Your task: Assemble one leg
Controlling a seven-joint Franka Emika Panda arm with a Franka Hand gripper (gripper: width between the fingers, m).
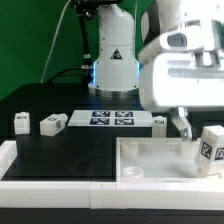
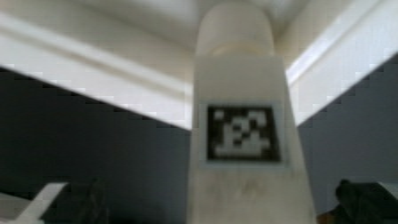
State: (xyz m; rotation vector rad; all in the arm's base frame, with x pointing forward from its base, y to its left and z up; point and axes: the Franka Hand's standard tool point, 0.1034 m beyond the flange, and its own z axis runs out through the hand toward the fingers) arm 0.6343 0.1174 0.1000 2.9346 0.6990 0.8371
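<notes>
Gripper (image 1: 186, 128) jaws spread wide, holding nothing, at right of the exterior frame above the tabletop (image 1: 150, 160). The leg (image 1: 211, 148) stands on the tabletop's right corner. Wrist view: leg (image 2: 240, 120) upright, tag facing camera, between the fingertips (image 2: 365, 195), not pinched.

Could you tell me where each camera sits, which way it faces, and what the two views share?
Exterior view: off the arm, low at the table's edge, facing the arm's base; it shows the tabletop, the marker board, loose legs, and the arm with its gripper.
Wrist view: on the wrist, close on a tagged leg standing between two dark fingertips.
Shared: probably that leg and the tabletop's rim.
</notes>
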